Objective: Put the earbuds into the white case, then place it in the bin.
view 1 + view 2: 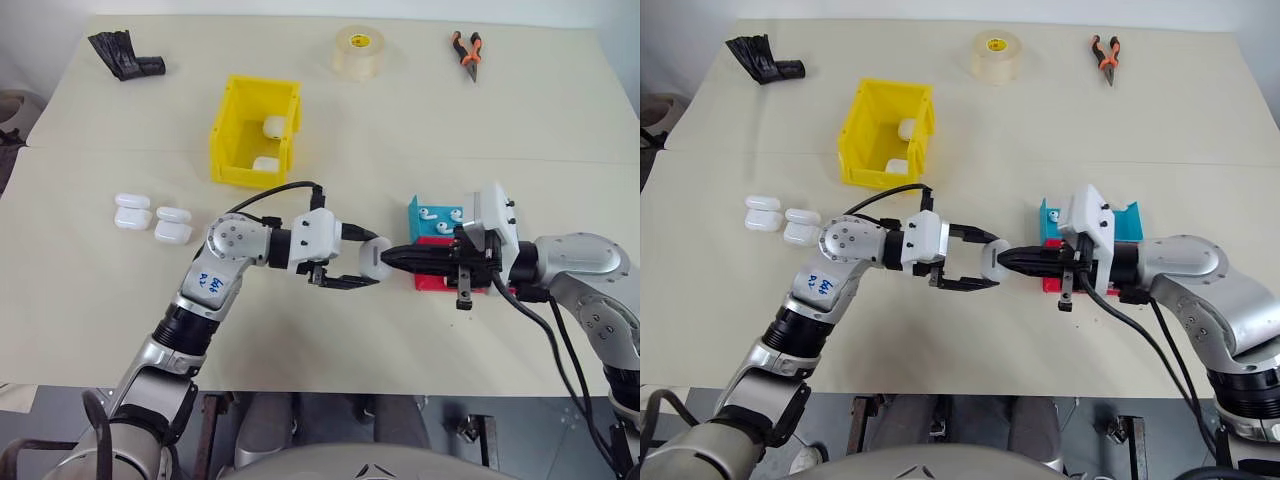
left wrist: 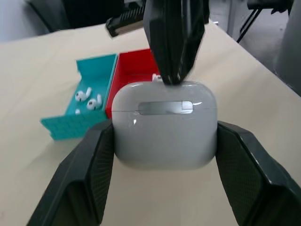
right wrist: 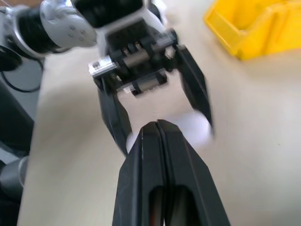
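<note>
far left corner of the table [image 1: 330, 330]: a black crumpled item [image 1: 124, 55]. left side, toward the left edge: two spare white cases [image 1: 152, 217], lids open. behind them, toward the far edge: the bin [image 1: 254, 132], yellow, open top, with two white cases lying in it.

centre: left gripper [image 1: 358, 264] points toward the right, fingers clamped on the two sides of the white case [image 1: 373, 258], held clear of the tabletop. right gripper [image 1: 392, 258] points left, fingers pressed fully together, tips meeting the case at its lid edge; whether anything is pinched between the tips cannot be told.

far edge, centre: a roll of tape [image 1: 358, 51].

right of centre: a blue tray [image 1: 436, 216] with earbuds [image 1: 430, 214] in it, a red tray [image 2: 136, 70] just beside it. far right: orange-handled pliers [image 1: 466, 53].
</note>
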`<state>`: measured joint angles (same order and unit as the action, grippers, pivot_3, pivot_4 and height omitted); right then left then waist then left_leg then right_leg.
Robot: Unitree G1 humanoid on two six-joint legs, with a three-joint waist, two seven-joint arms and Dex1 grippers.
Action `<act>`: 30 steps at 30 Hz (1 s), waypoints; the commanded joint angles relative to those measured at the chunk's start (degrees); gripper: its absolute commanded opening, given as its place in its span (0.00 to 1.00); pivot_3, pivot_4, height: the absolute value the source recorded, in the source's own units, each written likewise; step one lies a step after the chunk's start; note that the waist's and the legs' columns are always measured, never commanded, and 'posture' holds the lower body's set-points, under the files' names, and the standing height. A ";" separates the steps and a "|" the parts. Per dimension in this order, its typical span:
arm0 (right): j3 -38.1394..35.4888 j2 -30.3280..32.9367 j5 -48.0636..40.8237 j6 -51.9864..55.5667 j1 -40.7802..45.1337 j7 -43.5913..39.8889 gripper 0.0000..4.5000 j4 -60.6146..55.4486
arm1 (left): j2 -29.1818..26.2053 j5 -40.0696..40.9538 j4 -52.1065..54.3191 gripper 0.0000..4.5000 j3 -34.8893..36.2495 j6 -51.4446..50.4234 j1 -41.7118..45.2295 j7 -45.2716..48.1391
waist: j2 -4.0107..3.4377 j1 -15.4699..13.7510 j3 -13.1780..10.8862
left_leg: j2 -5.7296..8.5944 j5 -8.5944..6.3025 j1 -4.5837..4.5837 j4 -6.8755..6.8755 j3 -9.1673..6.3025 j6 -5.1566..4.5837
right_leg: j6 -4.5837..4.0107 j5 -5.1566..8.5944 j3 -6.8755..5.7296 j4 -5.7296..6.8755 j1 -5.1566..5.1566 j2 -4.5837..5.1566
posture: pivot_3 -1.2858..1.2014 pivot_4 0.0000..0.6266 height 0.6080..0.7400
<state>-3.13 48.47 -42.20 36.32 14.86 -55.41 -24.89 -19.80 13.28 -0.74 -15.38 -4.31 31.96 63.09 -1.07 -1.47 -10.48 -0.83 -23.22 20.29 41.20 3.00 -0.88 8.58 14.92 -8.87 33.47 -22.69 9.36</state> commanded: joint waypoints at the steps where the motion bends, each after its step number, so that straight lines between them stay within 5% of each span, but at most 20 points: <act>1: -4.93 -1.57 -0.27 -4.09 -3.09 -1.47 0.01 1.73 | 0.58 4.59 3.74 0.62 3.48 1.81 -1.33 0.13 | 0.01 -0.08 -0.01 | 0.01 0.00 0.01 0.02 0.00 0.00 | 0.00 0.00 0.00 0.00 0.00 0.01 | 0.52 0.24 1.00; 6: -10.58 -5.27 -0.42 -10.11 -7.31 -1.78 0.13 2.29 | -0.17 6.46 6.88 0.62 9.54 -1.50 -6.05 -6.42 | 0.00 0.14 -0.01 | 0.00 0.00 -0.03 -0.01 0.01 0.00 | 0.00 0.00 0.01 0.02 0.00 0.01 | 0.52 0.24 1.00; 17: -15.38 -10.63 6.88 -25.24 -15.25 -0.66 0.96 3.04 | 0.51 11.02 17.09 0.62 25.46 -22.79 -11.91 -33.37 | 0.02 -0.05 0.00 | 0.01 0.00 -0.06 0.00 -0.02 0.00 | 0.00 0.00 0.04 0.02 0.03 0.03 | 0.52 0.24 1.00; 22: -14.59 -11.10 6.63 -24.78 -17.47 0.41 0.99 0.80 | -0.52 9.27 13.15 0.62 27.26 -29.56 -7.54 -40.72 | 0.03 -0.09 0.00 | 0.00 0.01 -0.10 -0.02 -0.01 0.01 | 0.00 0.00 0.05 0.05 0.04 0.01 | 0.52 0.24 1.00; 30: -13.85 -10.54 7.16 -24.19 -15.20 1.40 0.99 2.01 | -1.81 0.69 -10.90 0.62 23.21 -21.01 11.04 -42.83 | 0.09 -0.11 0.01 | 0.06 0.01 -0.12 -0.08 0.02 0.01 | 0.00 0.00 0.03 0.02 0.05 0.01 | 0.52 0.24 1.00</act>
<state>-16.22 37.50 -34.60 12.52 -0.55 -54.25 -22.01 -20.68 16.19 -8.43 8.89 -27.14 41.16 20.65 -0.98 -1.57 -10.46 -0.78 -23.21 20.18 41.10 3.02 -0.87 8.58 14.92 -8.86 33.49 -22.64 9.36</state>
